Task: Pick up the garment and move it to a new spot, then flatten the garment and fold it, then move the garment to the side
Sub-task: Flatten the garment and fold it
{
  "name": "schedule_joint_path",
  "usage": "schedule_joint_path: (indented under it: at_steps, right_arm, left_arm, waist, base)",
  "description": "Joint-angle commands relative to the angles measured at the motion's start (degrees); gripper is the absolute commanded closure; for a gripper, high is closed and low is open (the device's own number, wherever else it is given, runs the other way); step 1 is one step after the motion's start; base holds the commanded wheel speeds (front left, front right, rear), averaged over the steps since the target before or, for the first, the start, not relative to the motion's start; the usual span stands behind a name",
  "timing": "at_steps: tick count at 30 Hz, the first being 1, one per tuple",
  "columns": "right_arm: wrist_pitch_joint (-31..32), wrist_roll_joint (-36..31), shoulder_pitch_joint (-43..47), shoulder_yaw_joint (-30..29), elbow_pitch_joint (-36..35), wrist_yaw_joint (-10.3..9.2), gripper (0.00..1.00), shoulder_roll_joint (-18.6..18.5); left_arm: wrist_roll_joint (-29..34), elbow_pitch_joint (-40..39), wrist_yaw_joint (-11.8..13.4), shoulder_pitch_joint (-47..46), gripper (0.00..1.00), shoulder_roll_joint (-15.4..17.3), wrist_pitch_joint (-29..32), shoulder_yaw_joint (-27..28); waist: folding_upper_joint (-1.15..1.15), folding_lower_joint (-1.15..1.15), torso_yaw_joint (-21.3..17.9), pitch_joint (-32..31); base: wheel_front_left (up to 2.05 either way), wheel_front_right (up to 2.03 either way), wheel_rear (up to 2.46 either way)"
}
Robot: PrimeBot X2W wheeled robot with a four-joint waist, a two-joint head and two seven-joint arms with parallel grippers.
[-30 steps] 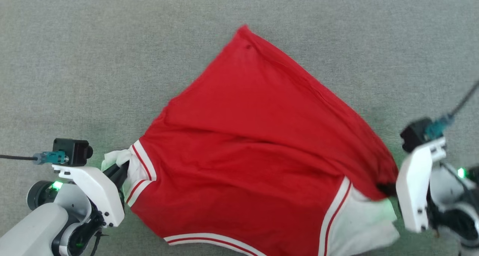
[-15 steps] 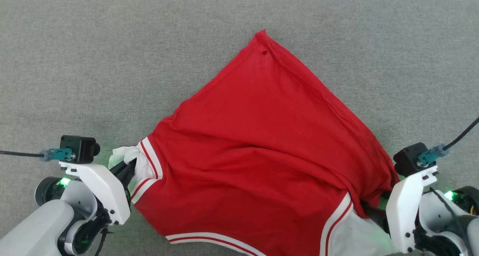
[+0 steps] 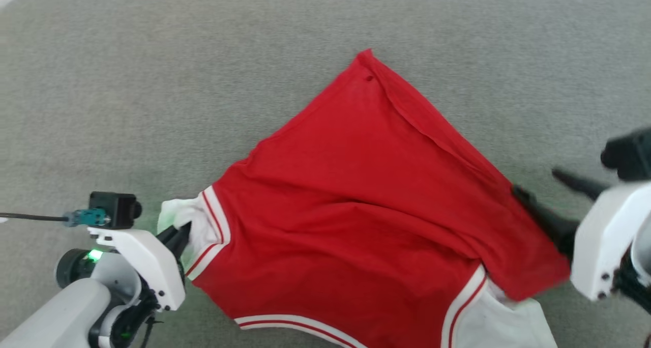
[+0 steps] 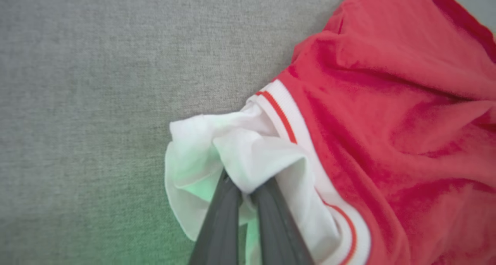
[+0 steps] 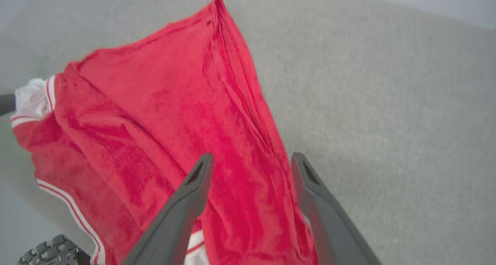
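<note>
The garment, a bright red shirt with white sleeves and red-and-white striped trim, lies spread and wrinkled on the grey surface, one corner pointing away from me. My left gripper is shut on the bunched white sleeve at the garment's left end. My right gripper stands open at the garment's right edge. In the right wrist view its fingers straddle red cloth from above without pinching it. The other white sleeve lies at the lower right.
The grey fabric surface stretches out on all sides of the shirt, with a rounded back edge at the upper left. A ridged black wheel shows at the right wrist view's lower left corner.
My right gripper has opened, let go of the garment's right side and drawn back to the right. The left gripper keeps its hold on the sleeve. The head view has shifted slightly.
</note>
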Motion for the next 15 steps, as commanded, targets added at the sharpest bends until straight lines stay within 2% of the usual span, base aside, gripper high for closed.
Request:
schedule_joint_path:
  at_steps: [1, 5, 8, 9, 15]
  right_arm:
    - [-1.49, -0.64, -2.37, 0.19, -0.03, -0.01, 0.0, 0.68]
    - [-6.54, -1.91, -9.25, 3.62, 3.14, -0.01, 0.0, -0.63]
    - [-11.31, -0.98, -14.73, 6.66, 8.59, -0.01, 0.0, -1.52]
    - [-14.0, -0.87, -18.47, 9.25, 13.01, -0.01, 0.0, -3.42]
    - [-20.06, 1.24, -29.55, 15.53, 28.56, -0.01, 0.0, -5.86]
  left_arm:
    - [0.44, -0.13, -0.01, -0.3, 1.0, -0.63, -0.32, -0.27]
    - [1.22, 0.29, -0.56, -1.83, 1.0, -2.09, 0.2, -1.07]
    - [2.42, 0.84, -1.47, -3.48, 1.0, -3.69, 0.49, -2.06]
    - [3.13, 1.46, -2.1, -4.69, 1.0, -4.96, 0.8, -2.74]
    - [4.41, 3.8, -4.22, -8.47, 1.0, -8.97, 1.67, -4.66]
  waist:
    - [0.0, 0.0, 0.97, -0.07]
    - [0.0, 0.0, 3.17, 0.33]
    - [0.0, 0.0, 5.48, 0.75]
    - [0.0, 0.0, 7.19, 1.12]
    - [0.0, 0.0, 12.38, 2.57]
  base:
    - [0.0, 0.0, 0.0]
    - [0.0, 0.0, 0.0]
    - [0.0, 0.0, 0.0]
    - [0.0, 0.0, 0.0]
    - [0.0, 0.0, 0.0]
